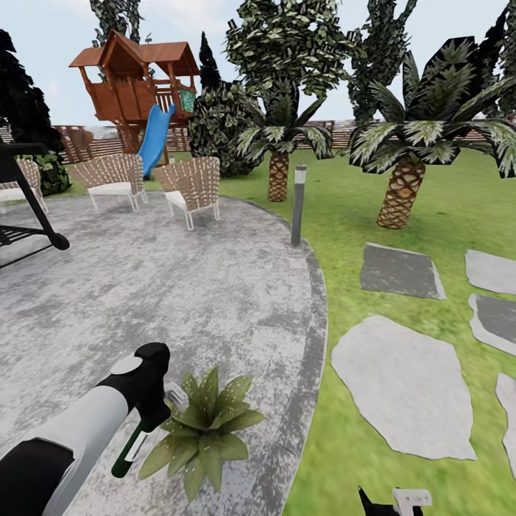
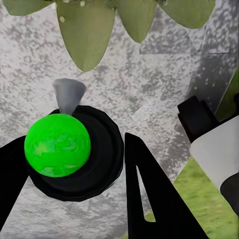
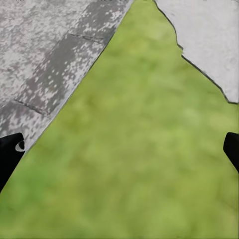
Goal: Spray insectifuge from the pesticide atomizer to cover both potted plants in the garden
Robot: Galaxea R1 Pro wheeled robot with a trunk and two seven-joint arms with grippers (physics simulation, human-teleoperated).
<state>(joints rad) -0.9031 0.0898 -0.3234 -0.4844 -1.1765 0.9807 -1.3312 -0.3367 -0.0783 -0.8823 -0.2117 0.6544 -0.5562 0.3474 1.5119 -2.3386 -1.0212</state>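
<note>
Left gripper [image 1: 147, 423] clamped on slim dark green pesticide atomizer [image 1: 132, 446], spray head beside near green-leaved potted plant [image 1: 203, 430]. Pickup done; spraying remains. Right gripper [image 3: 119, 149] spread wide, holding nothing.

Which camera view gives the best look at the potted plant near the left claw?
The head view: the whole potted plant sits on the patio, beside the pesticide atomizer in the left claw. The left wrist view catches just leaf tips; the right wrist view faces lawn.

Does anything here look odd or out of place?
Nothing looks spilled or broken. The left gripper holds the pesticide atomizer tilted beside a potted plant, which stands on the paved patio, not the lawn.
</note>
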